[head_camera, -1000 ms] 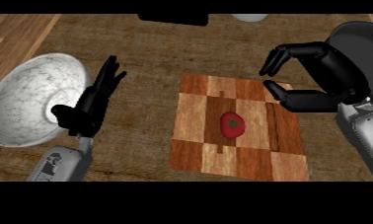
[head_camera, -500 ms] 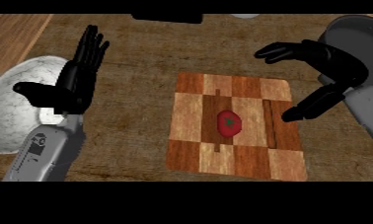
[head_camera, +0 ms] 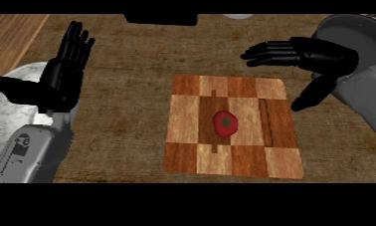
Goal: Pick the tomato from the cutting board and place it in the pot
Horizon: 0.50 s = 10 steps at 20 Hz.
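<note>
Fingers of black right hand spread, empty, near checkered wooden cutting board; black left hand flat, empty; round red tomato lies mid-board.

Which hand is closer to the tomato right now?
The right hand. It is open by the cutting board's upper right corner, up and right of the tomato. The left hand is open, off the board at the far left.
</note>
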Tool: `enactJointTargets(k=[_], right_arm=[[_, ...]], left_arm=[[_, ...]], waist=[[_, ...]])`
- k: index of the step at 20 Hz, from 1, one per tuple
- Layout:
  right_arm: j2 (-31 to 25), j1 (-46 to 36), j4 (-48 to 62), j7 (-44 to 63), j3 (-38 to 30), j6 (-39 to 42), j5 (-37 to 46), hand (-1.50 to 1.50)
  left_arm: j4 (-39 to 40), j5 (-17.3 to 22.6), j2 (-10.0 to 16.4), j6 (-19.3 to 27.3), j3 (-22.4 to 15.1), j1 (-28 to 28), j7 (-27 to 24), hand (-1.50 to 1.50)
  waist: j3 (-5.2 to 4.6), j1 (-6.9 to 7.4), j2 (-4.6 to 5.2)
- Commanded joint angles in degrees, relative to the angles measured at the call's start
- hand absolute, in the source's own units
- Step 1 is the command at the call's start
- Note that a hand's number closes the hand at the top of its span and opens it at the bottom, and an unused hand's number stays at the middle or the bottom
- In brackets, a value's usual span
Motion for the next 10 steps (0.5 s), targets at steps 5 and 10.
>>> enactJointTargets(k=[5, 10], right_arm=[[7.6, -5.8, 6.1, -3.0, 7.7, 1.6, 10.4, -1.50], [8.9, -3.4, 6.3, -0.1, 8.5, 0.8, 14.8, -1.50]], left_arm=[[-0.1, 1.5, 2.8, -3.4, 4.0, 2.4, -0.7, 0.00], [-3.2, -0.6, 0.4, -2.0, 2.7, 6.1, -0.6, 0.00]], waist=[[-0.12, -2.07, -0.63], [-0.09, -2.67, -0.82]])
